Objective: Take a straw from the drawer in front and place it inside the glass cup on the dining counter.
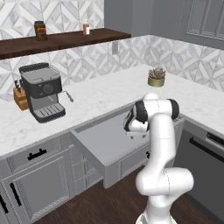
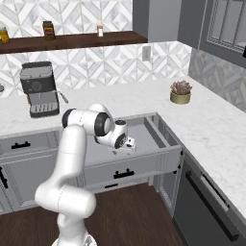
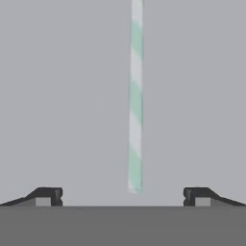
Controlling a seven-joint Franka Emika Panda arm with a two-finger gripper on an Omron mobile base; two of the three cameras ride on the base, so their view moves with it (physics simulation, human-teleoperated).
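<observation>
Drawer point(image 2: 144, 144) pulled out from under the white marble table point(image 2: 211, 125), grey inside, black bar handle on its front. Arm bends down over the drawer; end effector point(image 3: 123, 196) points at the drawer floor, jaws spread wide, nothing between them, nothing held. In the hand view the straw point(image 3: 135, 96) lies flat on the drawer floor, pale with faint green-and-white stripes, running straight up from just above the gap between the fingertips point(image 3: 48, 196) to the top edge. Its near end sits centred between the two tips, not touching either. In the base views the end effector point(image 1: 136, 134) hangs low inside the drawer; straw too thin to make out there.

Beyond the drawer on the table: small potted succulent point(image 1: 156, 77). Left of the drawer on the table: grey espresso machine point(image 1: 41, 91), knife block point(image 1: 19, 97) just beside it. Above, dark wooden shelf point(image 1: 65, 40) with a jar point(image 1: 40, 30) and a small bottle point(image 1: 86, 27). Right of the drawer: dishwasher front point(image 2: 206, 202).
</observation>
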